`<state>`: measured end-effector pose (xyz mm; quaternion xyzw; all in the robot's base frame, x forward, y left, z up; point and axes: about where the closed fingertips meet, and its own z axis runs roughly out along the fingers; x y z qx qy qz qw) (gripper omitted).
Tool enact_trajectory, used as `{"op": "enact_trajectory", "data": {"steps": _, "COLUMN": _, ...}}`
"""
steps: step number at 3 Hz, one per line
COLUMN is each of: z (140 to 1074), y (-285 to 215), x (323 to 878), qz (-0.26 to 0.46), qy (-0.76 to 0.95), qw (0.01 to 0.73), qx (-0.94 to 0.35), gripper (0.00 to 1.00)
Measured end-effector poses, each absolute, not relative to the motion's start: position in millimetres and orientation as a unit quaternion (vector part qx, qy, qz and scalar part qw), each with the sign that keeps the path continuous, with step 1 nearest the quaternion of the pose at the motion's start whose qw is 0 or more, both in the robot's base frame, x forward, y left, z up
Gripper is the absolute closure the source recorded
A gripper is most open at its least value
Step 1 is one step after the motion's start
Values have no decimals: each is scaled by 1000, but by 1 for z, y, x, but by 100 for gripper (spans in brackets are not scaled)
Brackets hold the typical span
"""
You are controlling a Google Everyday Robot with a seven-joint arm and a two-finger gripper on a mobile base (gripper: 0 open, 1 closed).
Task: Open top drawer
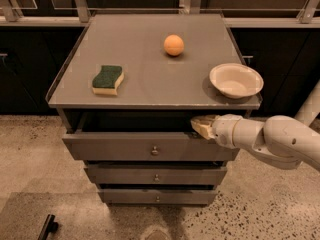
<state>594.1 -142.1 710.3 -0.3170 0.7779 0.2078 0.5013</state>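
The top drawer (125,146) is the widest grey-brown front of the cabinet, with a small round metal knob (155,150) at its centre. It stands pulled out a little, leaving a dark gap under the cabinet top. My gripper (200,126) comes in from the right on a white arm (270,139). Its tan tip sits at the drawer's upper right edge, in the gap just above the front.
On the cabinet top (145,54) lie a green-and-yellow sponge (108,79), an orange ball (173,45) and a white bowl (236,80) at the right front corner. Two narrower drawers (155,175) sit below. Speckled floor (30,154) surrounds the cabinet, and dark cabinets stand behind.
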Motion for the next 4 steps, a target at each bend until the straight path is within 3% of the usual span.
{"op": "enact_trajectory", "data": {"steps": 4, "z": 681, "y": -111, "x": 614, "qz": 202, "qy": 784, "qw": 457, "qx": -369, "gripper": 100}}
